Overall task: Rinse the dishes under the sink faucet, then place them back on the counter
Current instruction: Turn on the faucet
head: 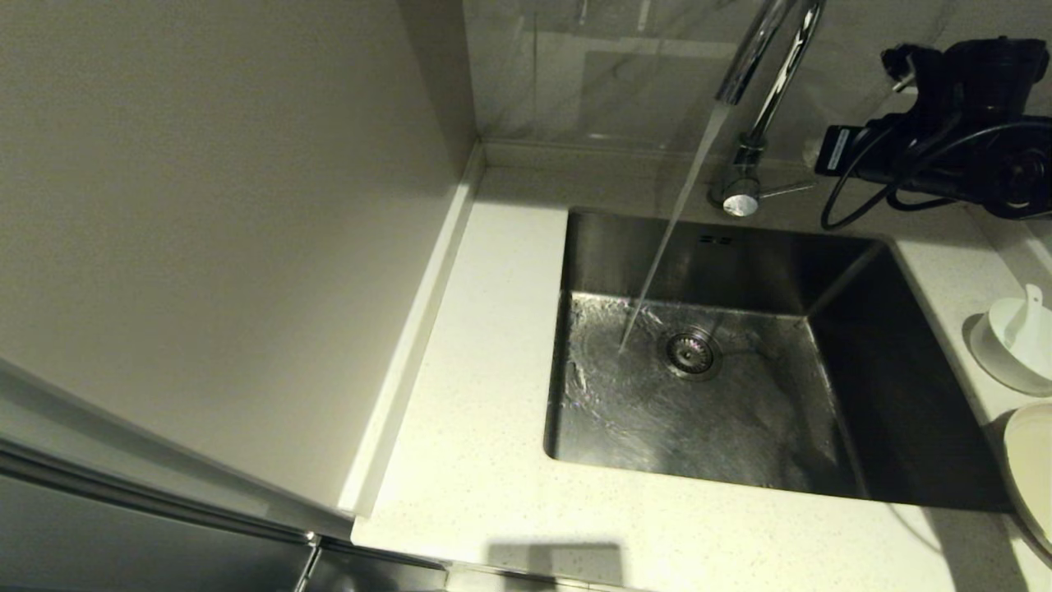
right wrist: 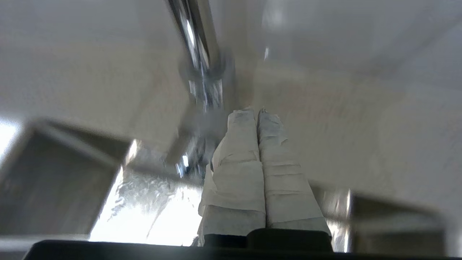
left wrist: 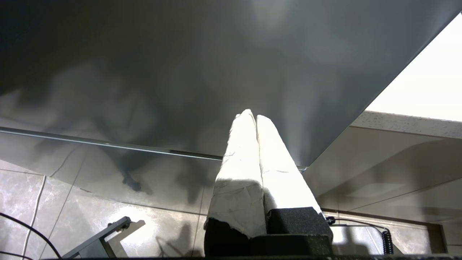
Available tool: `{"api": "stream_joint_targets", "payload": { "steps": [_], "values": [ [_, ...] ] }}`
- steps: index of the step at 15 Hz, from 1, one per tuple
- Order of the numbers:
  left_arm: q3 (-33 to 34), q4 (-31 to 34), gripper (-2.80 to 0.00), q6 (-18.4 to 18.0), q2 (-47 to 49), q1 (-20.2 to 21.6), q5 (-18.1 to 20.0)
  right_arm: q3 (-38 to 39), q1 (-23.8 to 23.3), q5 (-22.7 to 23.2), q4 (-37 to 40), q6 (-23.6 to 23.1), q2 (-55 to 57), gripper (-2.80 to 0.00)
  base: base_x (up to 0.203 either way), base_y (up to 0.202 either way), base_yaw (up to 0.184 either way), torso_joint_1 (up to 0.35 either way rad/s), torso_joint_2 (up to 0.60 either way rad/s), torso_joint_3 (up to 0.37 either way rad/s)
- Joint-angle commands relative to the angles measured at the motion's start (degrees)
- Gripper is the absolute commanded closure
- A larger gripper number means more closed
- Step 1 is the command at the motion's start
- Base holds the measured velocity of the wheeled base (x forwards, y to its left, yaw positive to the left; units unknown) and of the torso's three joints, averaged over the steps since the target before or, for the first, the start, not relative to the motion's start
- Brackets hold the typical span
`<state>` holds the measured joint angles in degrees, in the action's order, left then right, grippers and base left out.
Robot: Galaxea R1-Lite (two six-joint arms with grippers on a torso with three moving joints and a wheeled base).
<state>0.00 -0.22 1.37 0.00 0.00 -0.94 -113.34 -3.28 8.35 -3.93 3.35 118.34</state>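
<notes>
My right arm (head: 970, 123): black housing, looped black cables, a small white-labelled block. Both hands, left hand (left wrist: 255, 119) and right hand (right wrist: 255, 112), have long tapered fingers (right wrist: 238, 169) wrapped in creased white tape over black foam-padded bases.

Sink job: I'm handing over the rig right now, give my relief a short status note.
Right gripper: shut, empty, near the faucet.
Left gripper: shut, empty, parked below the counter.
Water runs into the sink, which holds no dishes.
Bowl with spoon and plate sit on the counter right of the sink.
Done: tap on. Left: rinse each dish, return it.
</notes>
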Motion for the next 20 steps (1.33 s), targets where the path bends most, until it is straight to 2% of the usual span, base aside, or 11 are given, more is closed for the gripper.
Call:
{"api": "stream_joint_targets", "payload": {
  "steps": [1,4,9,20],
  "values": [
    [0.0,0.0,0.00,0.0,-0.2,0.0,0.0,0.0,-0.2,-0.4,-1.1,-0.3,-1.4,0.00,0.000,0.000,0.000,0.000,0.00,0.000],
    [0.0,0.0,0.00,0.0,-0.2,0.0,0.0,2.4,-0.3,-3.3,-0.4,-4.6,-3.3,0.00,0.000,0.000,0.000,0.000,0.00,0.000],
    [0.0,0.0,0.00,0.0,-0.2,0.0,0.0,11.2,-0.1,-3.6,0.6,-7.1,-8.4,0.00,0.000,0.000,0.000,0.000,0.00,0.000],
    [0.0,0.0,0.00,0.0,-0.2,0.0,0.0,14.3,2.6,-3.6,1.9,-8.5,-6.7,0.00,0.000,0.000,0.000,0.000,0.00,0.000]
  ]
}}
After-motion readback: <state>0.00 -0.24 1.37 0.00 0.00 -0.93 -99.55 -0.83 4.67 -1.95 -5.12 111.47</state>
